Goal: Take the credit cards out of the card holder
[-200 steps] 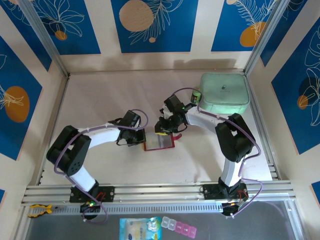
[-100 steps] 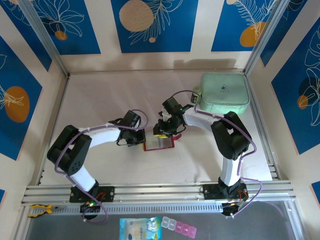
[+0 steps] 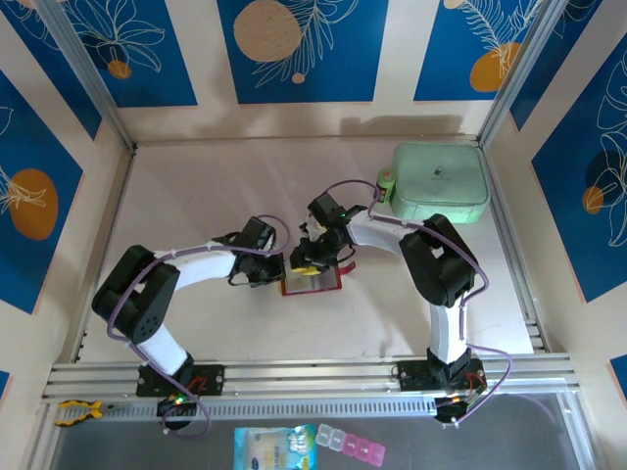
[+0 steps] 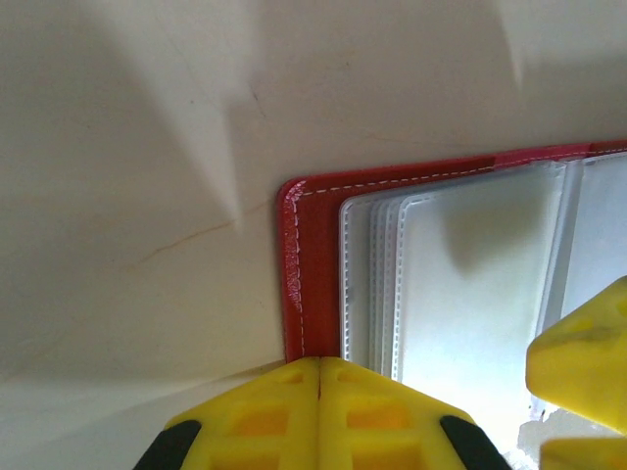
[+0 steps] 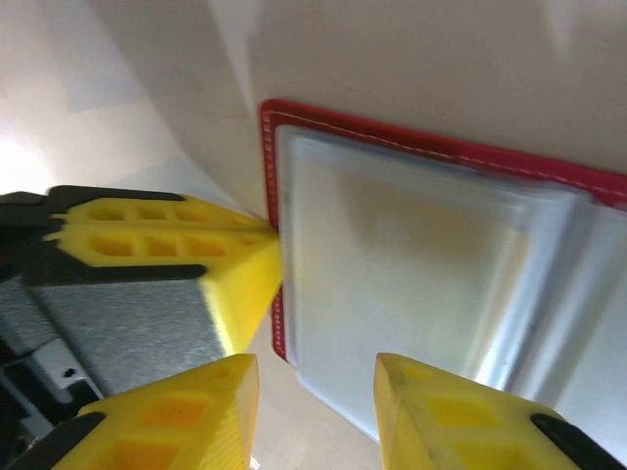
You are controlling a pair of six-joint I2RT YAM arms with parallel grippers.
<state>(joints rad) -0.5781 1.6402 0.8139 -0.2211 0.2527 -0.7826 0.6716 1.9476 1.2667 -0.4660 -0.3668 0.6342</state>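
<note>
Top external: your left gripper sits left of centre with its fingers pressed together, tip against the left edge of the card holder. The holder lies open and flat on the table, mid-frame. Your right gripper is over the holder's upper edge, and the mint green case sits upper right, well apart. Left wrist: the closed yellow fingertips at bottom centre touch the holder's red border, with the clear pockets to their right. Right wrist: the left gripper's tip meets the red border at frame left, and the right gripper's jaws stand apart at the bottom, over a clear pocket. A faint tan patch shows through that pocket, but you can't tell if it's one of the credit cards.
</note>
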